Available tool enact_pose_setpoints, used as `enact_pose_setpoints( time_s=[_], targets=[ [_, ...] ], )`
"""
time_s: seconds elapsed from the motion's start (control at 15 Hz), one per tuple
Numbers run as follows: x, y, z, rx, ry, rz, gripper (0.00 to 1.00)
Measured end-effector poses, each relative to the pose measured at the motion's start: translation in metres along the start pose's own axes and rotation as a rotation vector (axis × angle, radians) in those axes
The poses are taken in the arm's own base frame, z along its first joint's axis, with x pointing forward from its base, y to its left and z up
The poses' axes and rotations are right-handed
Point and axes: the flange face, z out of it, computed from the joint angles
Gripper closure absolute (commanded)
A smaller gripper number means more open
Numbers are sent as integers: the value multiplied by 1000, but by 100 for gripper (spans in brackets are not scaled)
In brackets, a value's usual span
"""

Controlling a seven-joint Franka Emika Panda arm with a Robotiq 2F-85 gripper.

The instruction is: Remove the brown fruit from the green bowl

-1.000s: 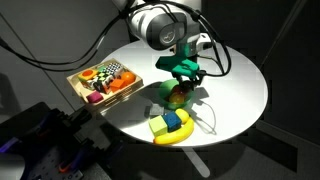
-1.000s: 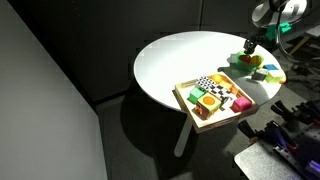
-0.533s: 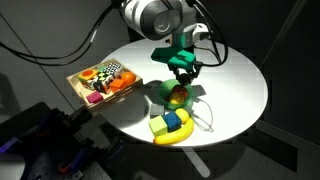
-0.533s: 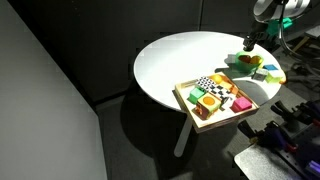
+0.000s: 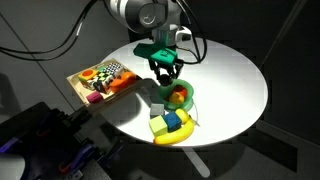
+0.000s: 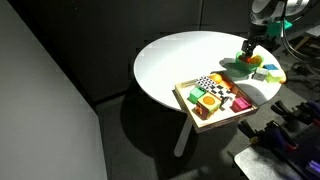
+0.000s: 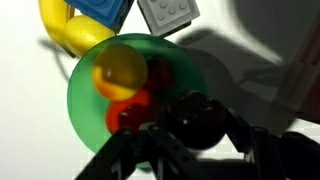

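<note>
In the wrist view my gripper (image 7: 196, 138) is shut on the brown fruit (image 7: 192, 112), a dark round ball between the two black fingers, held over the near rim of the green bowl (image 7: 84, 102). An orange-yellow fruit (image 7: 119, 67) and a red fruit (image 7: 126, 112) lie in the bowl. In an exterior view the gripper (image 5: 163, 73) hangs just above and to the left of the green bowl (image 5: 186, 104). It also shows at the table's far side in an exterior view (image 6: 246, 54).
A yellow banana (image 5: 172, 137) with a blue block (image 5: 172, 122) beside it lies in front of the bowl. A wooden tray (image 5: 80, 84) of toys stands to the left, also seen in an exterior view (image 6: 190, 108). The round white table (image 5: 235, 85) ends near the bowl.
My gripper has moved left and up from over the bowl's middle to its left rim, carrying the brown fruit. The bowl and the other fruits have not moved.
</note>
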Motion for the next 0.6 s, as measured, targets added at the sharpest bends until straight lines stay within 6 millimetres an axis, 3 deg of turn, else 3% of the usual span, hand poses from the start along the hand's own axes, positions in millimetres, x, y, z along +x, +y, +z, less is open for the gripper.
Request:
enact_pose_setpoints(
  time_s=[0.6],
  targets=[
    [-9, -41, 18, 58, -91, -84, 64]
  ],
)
